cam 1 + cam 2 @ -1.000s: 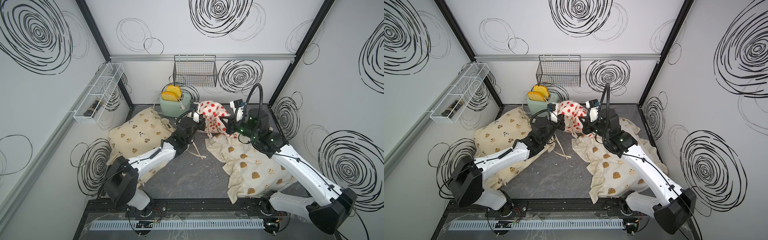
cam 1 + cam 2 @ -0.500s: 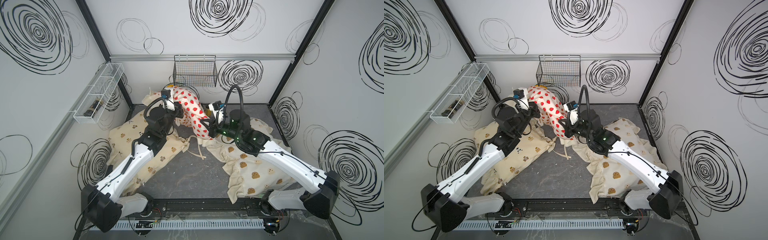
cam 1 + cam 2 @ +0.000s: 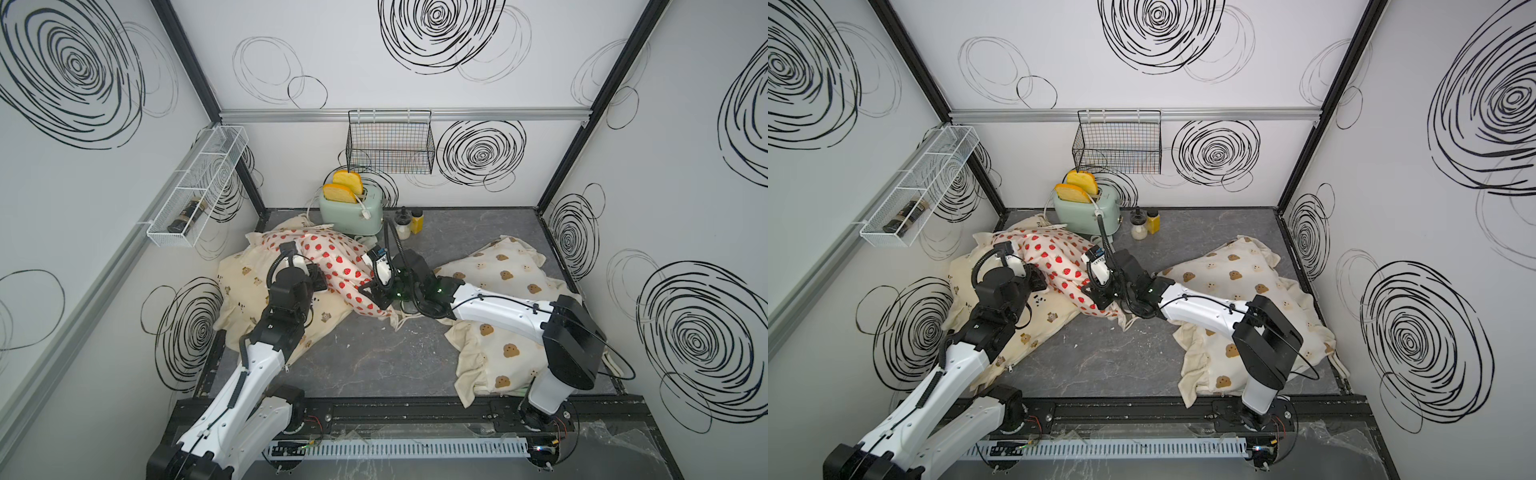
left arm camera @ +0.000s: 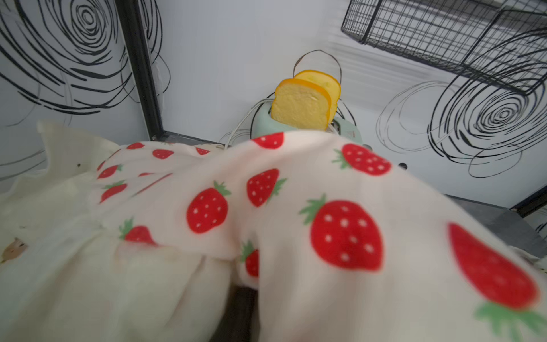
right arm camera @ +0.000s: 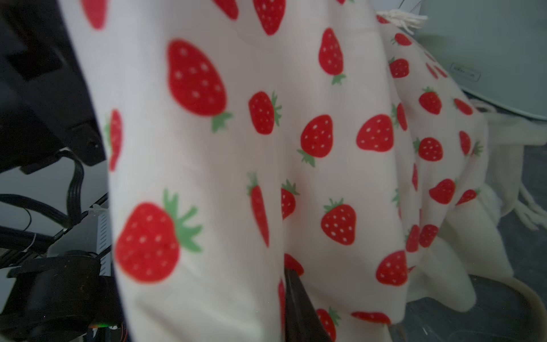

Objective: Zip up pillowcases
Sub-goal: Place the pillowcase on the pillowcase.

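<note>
Both top views show the strawberry case [image 3: 337, 266] lying on the panda case [image 3: 245, 286], with the left gripper [image 3: 319, 279] and right gripper [image 3: 375, 291] against it. Cloth hides both claws, so I cannot tell their grip.

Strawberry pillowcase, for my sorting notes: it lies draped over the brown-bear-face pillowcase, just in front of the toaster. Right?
No: both top views show the strawberry pillowcase draped over the cream bear-and-panda pillowcase, just in front of the toaster.
</note>
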